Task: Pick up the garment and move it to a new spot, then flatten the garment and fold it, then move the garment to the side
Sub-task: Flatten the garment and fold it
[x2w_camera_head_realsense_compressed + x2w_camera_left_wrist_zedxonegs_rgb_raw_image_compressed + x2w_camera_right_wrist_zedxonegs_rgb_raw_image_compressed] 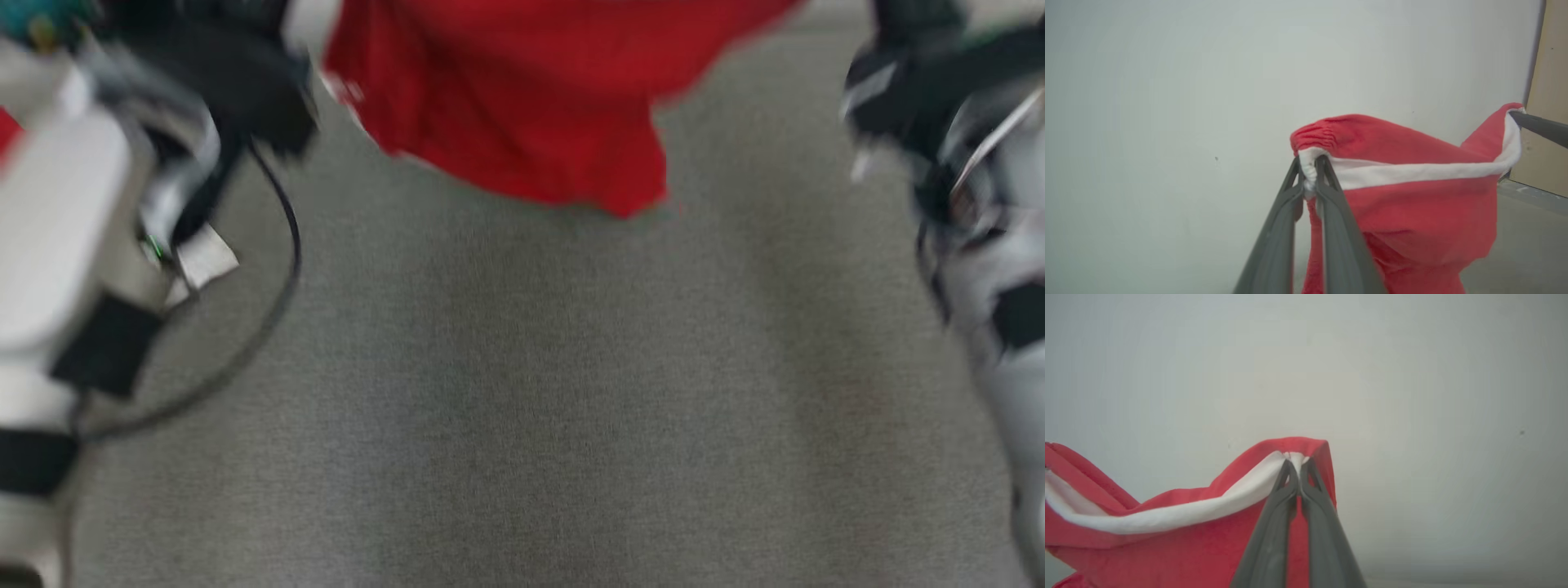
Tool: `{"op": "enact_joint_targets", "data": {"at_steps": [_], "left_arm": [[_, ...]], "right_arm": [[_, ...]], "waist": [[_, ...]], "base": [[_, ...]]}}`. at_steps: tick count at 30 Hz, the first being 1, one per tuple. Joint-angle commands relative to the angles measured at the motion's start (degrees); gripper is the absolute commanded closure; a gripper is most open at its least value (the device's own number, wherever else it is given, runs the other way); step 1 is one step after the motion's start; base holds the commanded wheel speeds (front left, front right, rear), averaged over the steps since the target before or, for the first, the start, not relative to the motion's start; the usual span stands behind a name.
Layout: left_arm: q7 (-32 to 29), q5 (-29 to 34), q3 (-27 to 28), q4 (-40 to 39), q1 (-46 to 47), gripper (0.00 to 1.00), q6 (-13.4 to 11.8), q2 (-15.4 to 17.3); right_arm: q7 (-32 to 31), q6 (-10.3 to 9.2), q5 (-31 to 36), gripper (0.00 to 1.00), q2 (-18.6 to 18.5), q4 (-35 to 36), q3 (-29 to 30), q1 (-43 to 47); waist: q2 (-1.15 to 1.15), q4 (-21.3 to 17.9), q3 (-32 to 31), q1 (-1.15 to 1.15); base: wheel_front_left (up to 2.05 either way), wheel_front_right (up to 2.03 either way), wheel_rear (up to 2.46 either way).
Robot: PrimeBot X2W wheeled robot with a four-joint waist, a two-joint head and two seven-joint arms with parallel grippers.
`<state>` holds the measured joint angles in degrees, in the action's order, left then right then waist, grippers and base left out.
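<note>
1. The left gripper (1308, 163) had its fingers clenched on one end of the band (1412, 173), the white edge of the garment (1412, 220), with a bunched bit of cloth pinched between the tips.
2. The right gripper (1295, 463) was clamped on the band's other end, its tips pressed together over the fabric.
3. The red garment hung in the air between the two grippers. The band sagged a little from one grip to the other, and the rest drooped below the fingers.
4. Its long axis ran from gripper to gripper, across the robot's front. Neither arm looked nearer, as each held its own corner.
5. In the blurred head view the hem hung over the grey floor (531, 425). I couldn't tell whether it touched.
6. My guess was that the carry to a new spot was in hand. Laying it down would call for both arms to lower together with the band drawn taut, so the cloth spread flat.
</note>
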<state>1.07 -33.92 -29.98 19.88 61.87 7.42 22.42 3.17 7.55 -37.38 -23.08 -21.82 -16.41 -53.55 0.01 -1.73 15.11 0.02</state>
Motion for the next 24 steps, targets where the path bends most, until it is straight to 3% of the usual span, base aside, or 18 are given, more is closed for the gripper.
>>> {"op": "enact_joint_targets", "data": {"at_steps": [1, 4, 13, 19, 24], "left_arm": [[-1.54, -1.62, -0.08, 2.61, 7.68, 1.00, 0.03, 0.25], [-2.84, -3.54, -0.69, 6.98, 18.07, 1.00, 0.04, -0.28], [-1.09, -6.60, -1.97, 18.05, 37.74, 1.00, -0.03, -2.08], [1.34, -9.46, -5.01, 22.48, 44.10, 1.00, -0.01, -3.43], [3.89, -13.09, -7.85, 24.28, 43.70, 1.00, -0.01, -3.17]], "right_arm": [[-2.06, -0.13, -1.41, 1.00, 0.10, -1.72, -0.21, -8.15], [-4.34, -0.13, -3.00, 1.00, 0.48, -5.30, 0.20, -19.58], [-4.58, -0.13, -3.34, 1.00, 1.69, -16.69, -0.76, -40.83], [-2.25, -0.13, -3.80, 1.00, 1.78, -20.74, -3.99, -47.21], [-0.18, -0.13, -5.60, 1.00, 0.89, -22.27, -7.00, -47.09]], "waist": [[-0.01, -1.07, 11.74, -0.02], [-0.01, -1.93, 15.65, -0.02], [-0.01, -3.25, 21.65, -0.02], [-0.01, -3.45, 23.51, -0.02], [-0.01, -3.57, 24.13, -0.02]], "base": [[0.00, 0.00, 0.00], [0.00, 0.00, 0.00], [0.00, 0.00, 0.00], [0.00, 0.00, 0.00], [0.00, 0.00, 0.00]]}}
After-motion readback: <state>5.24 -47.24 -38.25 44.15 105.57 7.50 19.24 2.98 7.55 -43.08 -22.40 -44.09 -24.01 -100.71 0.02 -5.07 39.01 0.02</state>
